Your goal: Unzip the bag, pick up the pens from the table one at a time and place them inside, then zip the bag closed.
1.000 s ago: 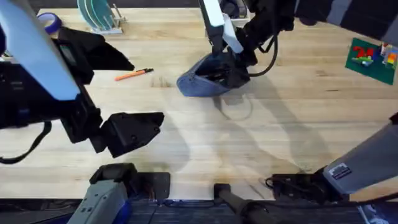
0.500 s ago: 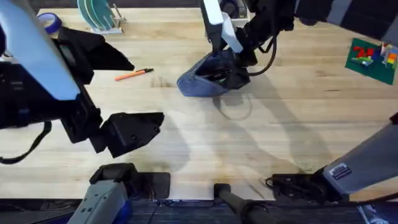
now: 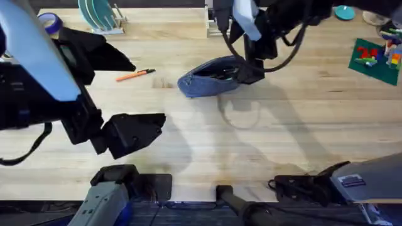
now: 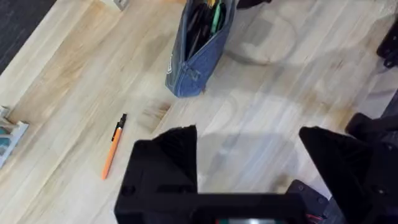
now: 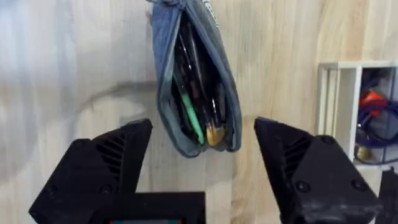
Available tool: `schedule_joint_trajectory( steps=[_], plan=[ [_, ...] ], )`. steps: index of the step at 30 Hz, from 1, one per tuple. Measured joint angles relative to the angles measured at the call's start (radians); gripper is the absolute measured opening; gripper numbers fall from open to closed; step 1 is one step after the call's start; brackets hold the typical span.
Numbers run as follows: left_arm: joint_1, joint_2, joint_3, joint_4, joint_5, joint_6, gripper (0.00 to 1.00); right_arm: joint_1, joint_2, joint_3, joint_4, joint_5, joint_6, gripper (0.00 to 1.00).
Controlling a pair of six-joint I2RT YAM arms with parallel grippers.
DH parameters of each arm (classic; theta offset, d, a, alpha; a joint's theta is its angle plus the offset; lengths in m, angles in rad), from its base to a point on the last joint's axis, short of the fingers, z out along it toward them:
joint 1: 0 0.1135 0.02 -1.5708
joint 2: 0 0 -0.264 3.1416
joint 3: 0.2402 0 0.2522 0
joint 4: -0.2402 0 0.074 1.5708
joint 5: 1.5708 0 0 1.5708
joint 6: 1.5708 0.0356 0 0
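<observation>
Since a second ago the right gripper [image 3: 251,66] is lifting off the pouch [image 3: 210,77], which is settling flatter and shifting slightly on the wooden table [image 3: 301,125]; its fingers are spread and empty over the pouch's right end. From overhead, the orange pen [image 3: 135,75] is lying well left of the pouch, and the left gripper [image 3: 135,132] is hovering nearer the camera, jaws apart and holding nothing.

Seen from the left wrist, the orange pen [image 4: 113,146] is lying alone on bare planks (plenty of room around it), with the pouch [image 4: 198,46] beyond, mouth gaping.

Under the right wrist, the unzipped pouch [image 5: 194,81] is showing pens [image 5: 196,118] already inside, between the spread fingers [image 5: 115,158]; a white rack [image 5: 357,112] is standing just beside it.

Unzipping looks finished. Loading is under way, and the next move probably calls for the left arm to descend on the orange pen, keeping clear of the dish rack [image 3: 100,16] at the far edge.
</observation>
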Motion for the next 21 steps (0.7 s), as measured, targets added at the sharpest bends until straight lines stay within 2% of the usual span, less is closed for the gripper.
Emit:
schedule_joint_trajectory(
  steps=[6,14,16,21],
  plan=[
    [0.0,0.0,0.0,0.0,0.0,0.0,0.994,-0.008,-0.068,0.0,-0.016,0.005,0.111,0.996],
    [0.0,0.0,0.0,0.0,0.0,0.0,0.994,-0.06,-0.147,-0.009,-0.014,0.029,0.306,0.997],
    [0.0,0.0,0.0,0.0,0.0,0.0,0.995,-0.071,-0.202,-0.067,-0.008,0.092,0.378,0.997],
    [0.0,0.0,0.0,0.0,0.0,0.0,0.995,-0.094,-0.264,-0.139,-0.012,0.141,0.455,0.997]
  ],
)
